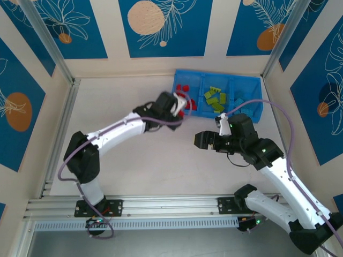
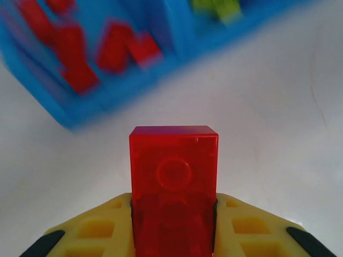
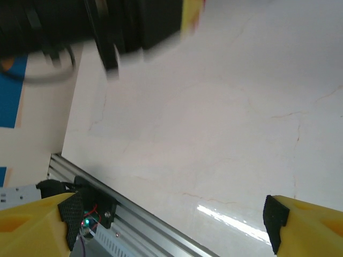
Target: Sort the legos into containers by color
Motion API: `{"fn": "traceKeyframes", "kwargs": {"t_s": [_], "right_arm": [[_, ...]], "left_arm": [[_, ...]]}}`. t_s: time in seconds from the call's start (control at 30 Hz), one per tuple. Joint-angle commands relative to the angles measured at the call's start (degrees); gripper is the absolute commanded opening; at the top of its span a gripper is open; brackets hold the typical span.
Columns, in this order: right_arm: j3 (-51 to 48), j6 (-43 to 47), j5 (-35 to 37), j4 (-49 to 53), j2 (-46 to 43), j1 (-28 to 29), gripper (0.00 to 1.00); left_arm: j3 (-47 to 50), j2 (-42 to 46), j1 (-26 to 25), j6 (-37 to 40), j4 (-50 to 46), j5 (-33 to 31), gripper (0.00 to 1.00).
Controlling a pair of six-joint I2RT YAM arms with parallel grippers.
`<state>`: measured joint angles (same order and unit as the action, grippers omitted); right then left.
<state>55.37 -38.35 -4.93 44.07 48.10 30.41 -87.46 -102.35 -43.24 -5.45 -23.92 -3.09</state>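
Observation:
My left gripper is shut on a red lego that stands up between its yellow fingers. From above, the left gripper hangs just in front of the left end of the containers, one long blue bin. Red legos lie in its left compartment, lime green ones in the middle and light blue ones on the right. The left wrist view has the bin wall blurred, with red legos inside. My right gripper stands open over bare table, nothing between its fingertips.
An aluminium rail runs along the table's near edge. Walls with blue panels close in the back and both sides. The left arm shows dark and blurred at the top of the right wrist view.

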Motion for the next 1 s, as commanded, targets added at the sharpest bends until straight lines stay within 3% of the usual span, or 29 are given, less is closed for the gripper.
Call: {"fn": "traceKeyframes", "kwargs": {"t_s": [0.0, 0.13, 0.2, 0.33, 0.47, 0.6, 0.77, 0.87, 0.97], "right_arm": [[1.1, 1.0, 0.4, -0.5, 0.4, 0.7, 0.89], [1.4, 1.0, 1.8, 0.8, 0.6, 0.8, 0.89], [2.1, 1.1, 2.5, 1.6, 0.5, 0.7, 0.89], [3.3, 0.7, 5.1, 3.4, 0.2, 0.6, 0.89], [2.7, -1.6, 12.4, 5.6, -1.2, -0.1, 0.89], [0.3, -2.0, 14.4, 3.8, -2.8, -2.9, 0.90], [-4.0, -0.3, 24.2, 2.2, -4.0, -7.1, 0.92], [-8.1, 1.5, 28.1, -2.7, -4.8, -11.3, 0.93], [-14.6, 6.3, 30.4, -13.2, -4.9, -16.2, 0.92]], "left_arm": [[-10.0, -8.1, 3.0, 0.6, 1.9, -3.8, 0.25], [-24.0, -18.1, 4.8, 4.5, 1.3, -5.8, 0.26], [-35.4, -25.2, 5.4, 6.3, -3.7, -7.3, 0.28], [-55.4, -36.5, 6.3, 7.8, -11.9, -7.1, 0.49], [-58.3, -35.2, 6.3, 6.4, -13.4, -4.1, 0.57], [-42.7, -22.5, 6.1, 2.6, -7.4, 0.6, 0.57], [-7.2, 4.9, 6.0, -3.6, 8.3, 3.2, 0.58], [10.6, 19.7, 5.8, -4.5, 12.5, -1.2, 0.59], [24.8, 32.4, 5.9, -3.5, 13.4, -11.0, 0.58]]}}
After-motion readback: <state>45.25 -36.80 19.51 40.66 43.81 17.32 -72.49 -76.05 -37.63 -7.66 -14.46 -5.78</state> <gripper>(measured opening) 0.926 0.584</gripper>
